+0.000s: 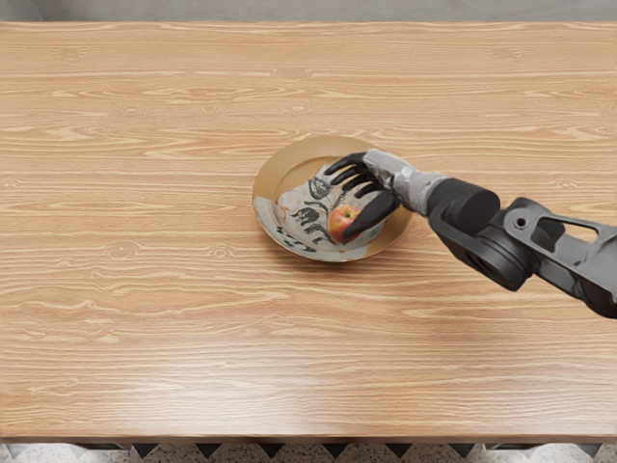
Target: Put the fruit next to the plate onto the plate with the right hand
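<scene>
Fruit [340, 222], red-orange, inside the rim of the shiny golden plate [280, 174] toward its right side, right hand [364, 189] over the plate and touching the fruit, grip clasped or loosened impossible to tell, wooden table [145, 289] beneath.

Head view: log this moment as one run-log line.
right hand: over plate | fruit: against the hand, inside plate rim | grasp: cannot tell | placement: not confirmed released

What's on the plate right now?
A reddish fruit shows over the plate, the right hand against it. The hand covers the plate's right side and part of the fruit.
</scene>
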You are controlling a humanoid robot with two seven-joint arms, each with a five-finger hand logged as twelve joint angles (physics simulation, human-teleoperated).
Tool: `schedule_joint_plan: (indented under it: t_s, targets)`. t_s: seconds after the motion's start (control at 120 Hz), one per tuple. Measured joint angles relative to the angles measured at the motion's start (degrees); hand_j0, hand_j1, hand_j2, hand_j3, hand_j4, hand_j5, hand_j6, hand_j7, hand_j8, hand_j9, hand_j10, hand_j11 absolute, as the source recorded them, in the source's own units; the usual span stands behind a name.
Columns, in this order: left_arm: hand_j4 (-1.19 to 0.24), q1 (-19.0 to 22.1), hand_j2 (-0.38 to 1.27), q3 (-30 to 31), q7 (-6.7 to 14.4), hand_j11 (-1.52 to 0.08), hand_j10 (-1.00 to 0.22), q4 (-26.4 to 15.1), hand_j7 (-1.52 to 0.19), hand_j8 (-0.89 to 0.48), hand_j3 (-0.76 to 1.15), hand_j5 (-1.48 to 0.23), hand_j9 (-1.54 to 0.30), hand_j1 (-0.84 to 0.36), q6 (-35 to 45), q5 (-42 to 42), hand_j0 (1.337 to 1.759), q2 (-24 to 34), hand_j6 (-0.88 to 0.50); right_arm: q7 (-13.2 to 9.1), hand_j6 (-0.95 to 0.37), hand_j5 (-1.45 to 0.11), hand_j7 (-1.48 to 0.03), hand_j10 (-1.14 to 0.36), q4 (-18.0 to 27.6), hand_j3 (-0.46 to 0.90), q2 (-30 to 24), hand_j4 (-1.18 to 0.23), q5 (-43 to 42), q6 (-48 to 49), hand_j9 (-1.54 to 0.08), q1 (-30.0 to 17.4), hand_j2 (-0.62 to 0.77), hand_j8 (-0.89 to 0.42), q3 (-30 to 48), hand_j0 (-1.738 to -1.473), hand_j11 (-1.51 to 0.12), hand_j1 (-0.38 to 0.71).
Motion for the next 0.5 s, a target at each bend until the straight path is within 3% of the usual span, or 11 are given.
schedule_joint_plan:
  t_s: [0.217,0.325,0.4,0.5]
  targets:
    - [-0.24,-0.03,0.05,0.02,0.0,-0.32,-0.24,-0.57,-0.32,-0.24,0.0,-0.32,-0.32,0.06,-0.24,0.03,1.658,0.0,-0.24,0.01,-0.15,-0.2,-0.2,-0.14,2.49,0.0,-4.61,-0.15,1.29,3.35,-0.2,0.19,0.01,-0.14,1.91,-1.658,-0.2,-0.18]
    - [-0.25,0.05,0.05,0.14,0.0,-0.32,-0.24,-1.18,-0.32,-0.25,0.0,-0.32,-0.32,0.06,-0.23,0.08,1.658,0.0,-0.25,0.56,-0.11,-0.14,-0.14,-0.1,1.72,0.0,-13.47,-0.11,11.04,20.83,-0.14,0.2,0.01,-0.1,8.26,-1.658,-0.14,-0.23]
    - [-0.24,-0.03,0.05,0.13,0.0,-0.32,-0.24,-1.31,-0.32,-0.25,0.0,-0.32,-0.32,0.06,-0.17,0.11,1.658,0.0,-0.25,2.46,-0.09,-0.11,-0.11,-0.08,-1.59,0.0,-20.25,-0.09,18.02,33.83,-0.11,0.18,0.0,-0.08,10.97,-1.658,-0.11,-0.25]
    - [-0.24,0.04,0.05,0.06,0.0,-0.32,-0.24,-1.41,-0.32,-0.24,0.0,-0.32,-0.32,0.06,-0.12,0.13,1.658,0.0,-0.24,3.66,-0.07,-0.09,-0.09,-0.06,-4.68,0.0,-25.57,-0.07,22.84,42.93,-0.09,0.17,0.0,-0.06,12.55,-1.658,-0.09,-0.27]
